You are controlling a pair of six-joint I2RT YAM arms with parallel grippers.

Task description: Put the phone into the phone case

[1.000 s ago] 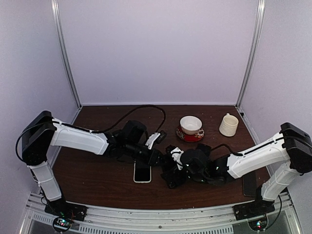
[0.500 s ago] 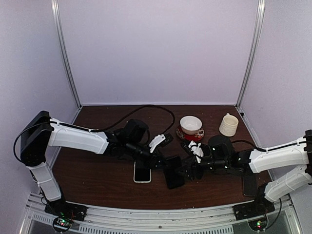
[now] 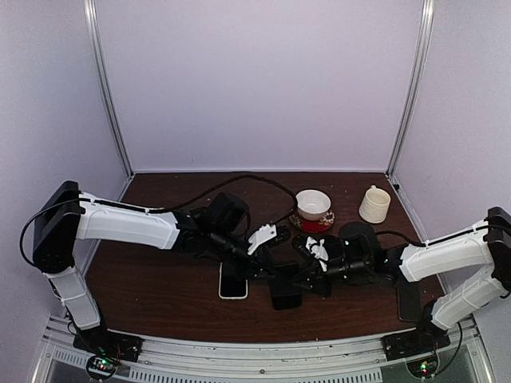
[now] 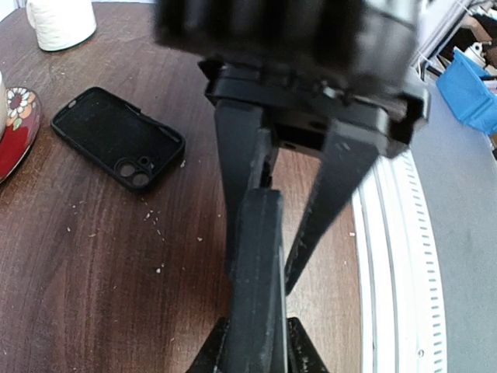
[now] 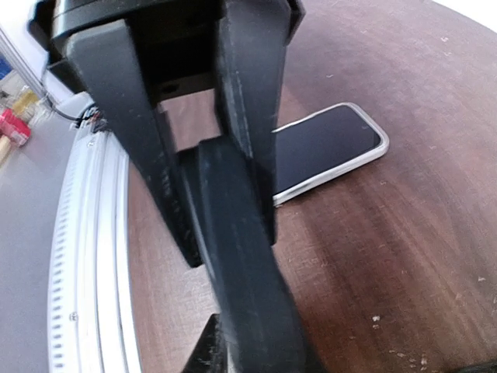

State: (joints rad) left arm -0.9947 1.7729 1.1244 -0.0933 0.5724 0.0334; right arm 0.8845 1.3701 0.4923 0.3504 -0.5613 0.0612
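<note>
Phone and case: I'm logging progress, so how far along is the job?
Done: nothing fitted yet. In hand: left gripper and right gripper both clamp what looks like a black case. Remaining: the phone lies bare on the table, to be seated in it.

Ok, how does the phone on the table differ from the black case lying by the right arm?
The phone has a pale silver rim around a dark screen; the black case is black all over, with a camera cutout. The phone lies screen up left of centre; the black case lies hollow side up at the far right. Both lie flat on the wooden table.
</note>
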